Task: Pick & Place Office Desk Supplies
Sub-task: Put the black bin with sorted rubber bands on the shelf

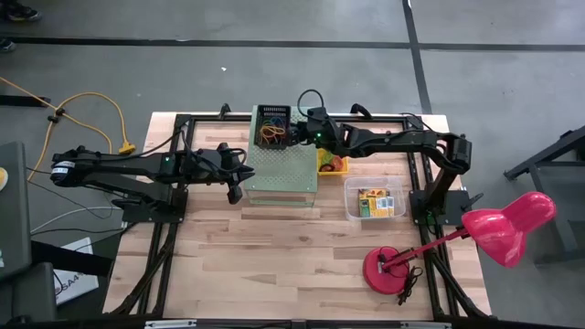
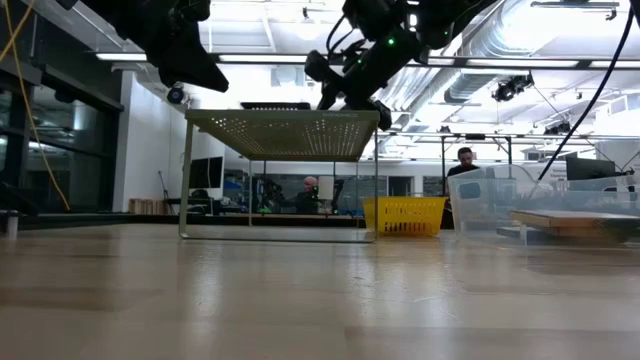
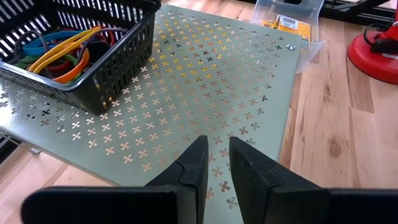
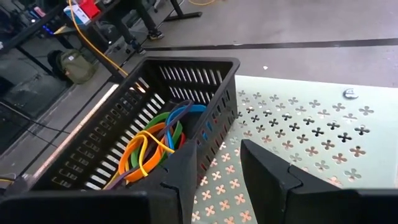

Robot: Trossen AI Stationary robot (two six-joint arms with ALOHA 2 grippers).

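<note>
1. Black slotted plastic basket [image 1: 272, 125] stands on the far part of the pale-green perforated metal shelf [image 1: 285, 170], raised above the wooden table [image 1: 274, 265]; it holds coloured elastic band loops [image 4: 152, 144] in orange, yellow, green and blue, apparently gathered there as their destination.
2. Right gripper [image 1: 299, 133] hovers just right of the basket, above the shelf; its fingers [image 4: 267, 168] stand apart with nothing between them, so it is released, probably after or before a drop.
3. Left gripper [image 1: 236, 185] waits near the shelf's near-left edge; its fingers [image 3: 196, 163] are slightly parted and empty.
4. Clear plastic bin [image 1: 352, 196], right of the shelf, contains flat yellow-and-green crayon boxes [image 1: 378, 202].
5. Small yellow mesh basket [image 1: 322, 164] sits between shelf and bin, holding further band loops [image 1: 334, 164], likely awaiting transfer.
6. Pink desk lamp [image 1: 498, 226] stands near-right, apart from the work.
</note>
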